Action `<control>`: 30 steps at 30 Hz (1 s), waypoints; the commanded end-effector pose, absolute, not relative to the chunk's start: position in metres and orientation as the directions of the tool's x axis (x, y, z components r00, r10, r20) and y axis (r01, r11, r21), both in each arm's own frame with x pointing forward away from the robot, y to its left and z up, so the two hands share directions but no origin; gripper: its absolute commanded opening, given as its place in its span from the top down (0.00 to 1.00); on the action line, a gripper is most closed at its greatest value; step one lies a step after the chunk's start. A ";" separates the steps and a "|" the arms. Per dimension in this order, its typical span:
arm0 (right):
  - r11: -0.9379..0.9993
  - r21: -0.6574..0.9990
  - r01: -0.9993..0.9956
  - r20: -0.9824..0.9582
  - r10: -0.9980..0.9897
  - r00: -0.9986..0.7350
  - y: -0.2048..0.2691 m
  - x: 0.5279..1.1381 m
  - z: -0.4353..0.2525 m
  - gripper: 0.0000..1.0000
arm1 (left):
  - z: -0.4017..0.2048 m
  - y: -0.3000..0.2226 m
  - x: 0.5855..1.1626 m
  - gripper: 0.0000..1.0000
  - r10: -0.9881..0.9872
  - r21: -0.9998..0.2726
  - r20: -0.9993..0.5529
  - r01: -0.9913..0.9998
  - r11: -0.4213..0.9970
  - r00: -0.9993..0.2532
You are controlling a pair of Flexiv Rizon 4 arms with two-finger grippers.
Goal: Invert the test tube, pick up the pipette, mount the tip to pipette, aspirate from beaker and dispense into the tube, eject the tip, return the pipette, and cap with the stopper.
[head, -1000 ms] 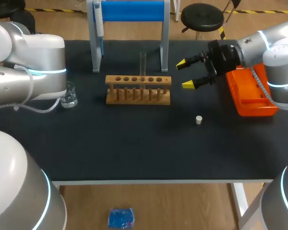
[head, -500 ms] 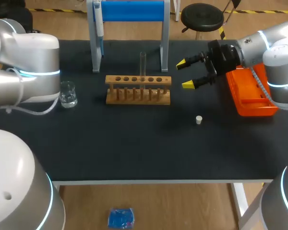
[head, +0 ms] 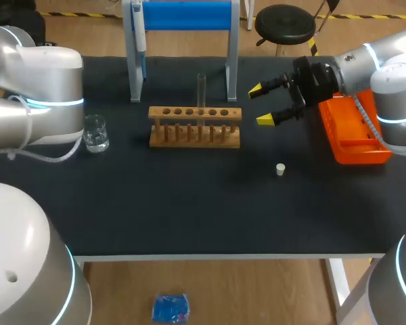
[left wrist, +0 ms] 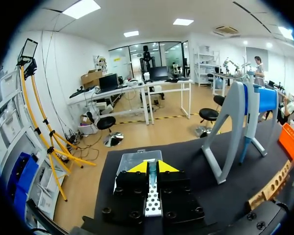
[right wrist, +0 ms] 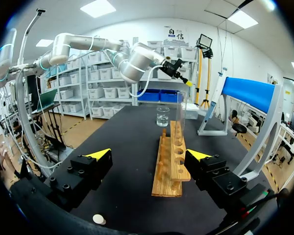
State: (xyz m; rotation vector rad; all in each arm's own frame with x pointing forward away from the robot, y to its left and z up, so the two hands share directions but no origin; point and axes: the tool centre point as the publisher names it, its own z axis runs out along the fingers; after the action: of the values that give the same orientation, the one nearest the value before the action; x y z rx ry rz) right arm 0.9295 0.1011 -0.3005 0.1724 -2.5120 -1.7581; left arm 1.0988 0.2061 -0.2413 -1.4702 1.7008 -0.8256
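From the head view I cannot see my left hand at all: the bulky left arm (head: 37, 101) covers it at the counter's (head: 189, 217) left edge. The left wrist view shows that left hand (left wrist: 151, 166) with its yellow tips pressed together and nothing between them. In the right wrist view it shows only small and far off.

The beaker (head: 96, 133) stands just beside the left arm, near the counter's left side, apart from everything else.

Next comes the blue-barred stand (head: 183, 15) at the back edge, its top cut off in the head view. The pipette (head: 141, 34) hangs by the stand's left upright, and I can make out only part of it.

In front of the stand sits the wooden rack (head: 195, 126), with the test tube (head: 201, 91) upright in one of its holes. The glass is faint, and I cannot tell which end is up. A broad stretch of dark counter runs from the rack to the near edge.

My right hand (head: 260, 104) hangs just off the rack's right end, not touching it, its fingers spread wide and holding nothing. The right wrist view shows the rack's near end lying between the spread fingers.

The stopper (head: 280, 169) lies alone on the counter, nearer to me than that hand. The orange tray sits by the right edge, partly covered by the arm.
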 end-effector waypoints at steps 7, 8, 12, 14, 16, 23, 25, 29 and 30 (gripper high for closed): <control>0.341 0.939 -0.052 -0.006 -0.134 -0.991 0.100 0.930 -0.300 0.00 | -0.225 0.182 1.087 1.00 -0.961 -0.849 -0.140 -0.471 0.240 -0.238; 0.341 0.939 -0.052 -0.006 -0.134 -0.991 0.100 0.930 -0.300 0.00 | -0.220 0.174 1.082 1.00 -0.947 -0.846 -0.147 -0.460 0.270 -0.285; 0.341 0.939 -0.052 -0.006 -0.134 -0.991 0.100 0.930 -0.300 0.00 | -0.205 0.141 1.060 1.00 -0.880 -0.844 -0.152 -0.404 0.353 -0.451; 0.341 0.939 -0.052 -0.006 -0.134 -0.991 0.100 0.930 -0.300 0.00 | -0.200 0.129 1.049 1.00 -0.847 -0.841 -0.150 -0.386 0.380 -0.509; 0.341 0.939 -0.052 -0.006 -0.134 -0.991 0.100 0.930 -0.300 0.00 | -0.191 0.111 1.038 1.00 -0.799 -0.835 -0.154 -0.356 0.420 -0.581; 0.341 0.939 -0.052 -0.006 -0.134 -0.991 0.100 0.930 -0.300 0.00 | -0.170 0.061 0.998 1.00 -0.627 -0.835 -0.146 -0.245 0.493 -0.765; 0.341 0.939 -0.052 -0.006 -0.134 -0.991 0.100 0.930 -0.300 0.00 | -0.166 0.046 0.988 1.00 -0.574 -0.836 -0.144 -0.212 0.507 -0.806; 0.341 0.939 -0.052 -0.006 -0.134 -0.991 0.100 0.930 -0.300 0.00 | -0.161 0.016 0.968 1.00 -0.477 -0.842 -0.121 -0.164 0.513 -0.871; 0.341 0.939 -0.052 -0.006 -0.134 -0.991 0.100 0.930 -0.300 0.00 | -0.160 0.010 0.963 1.00 -0.460 -0.843 -0.112 -0.160 0.513 -0.881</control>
State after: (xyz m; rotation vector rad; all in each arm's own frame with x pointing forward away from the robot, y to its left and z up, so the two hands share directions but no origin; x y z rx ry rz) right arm 0.9295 0.1011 -0.3005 0.1723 -2.5121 -1.7581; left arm 0.9893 -0.0031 -0.1791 -0.7021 2.2523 -1.1740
